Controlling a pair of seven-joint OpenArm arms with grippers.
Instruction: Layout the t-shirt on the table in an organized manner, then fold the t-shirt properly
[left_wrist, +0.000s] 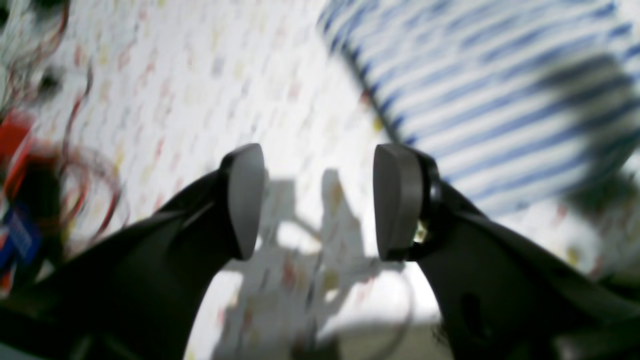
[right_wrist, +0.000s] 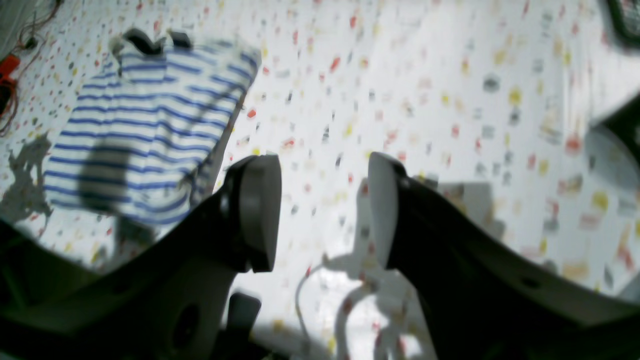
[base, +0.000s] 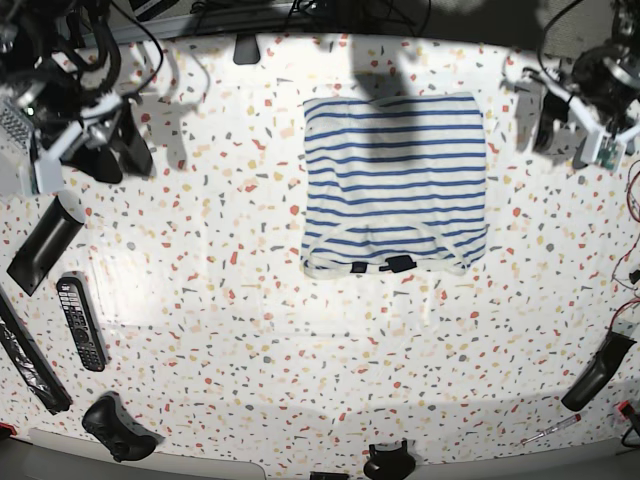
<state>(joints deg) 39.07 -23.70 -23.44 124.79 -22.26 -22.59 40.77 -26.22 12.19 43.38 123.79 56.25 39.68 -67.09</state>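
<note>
1. The t-shirt (base: 394, 184) lies folded into a compact, roughly square block on the tabletop (base: 250, 330), in the middle of its far half in the base view, blue stripes running across.
2. A small dark neck label (base: 398, 264) sits at the shirt's near edge; any writing on it is too small to read.
3. The left end effector (left_wrist: 318, 200) hangs above bare tabletop with its pads about half open and nothing between them; the shirt's edge lies just beside it.
4. The right end effector (right_wrist: 324, 212) is also parted with nothing gripped, over bare tabletop well apart from the shirt.
5. A black remote control (base: 80, 322) lies near the tabletop's edge; its button markings are unreadable.
</note>
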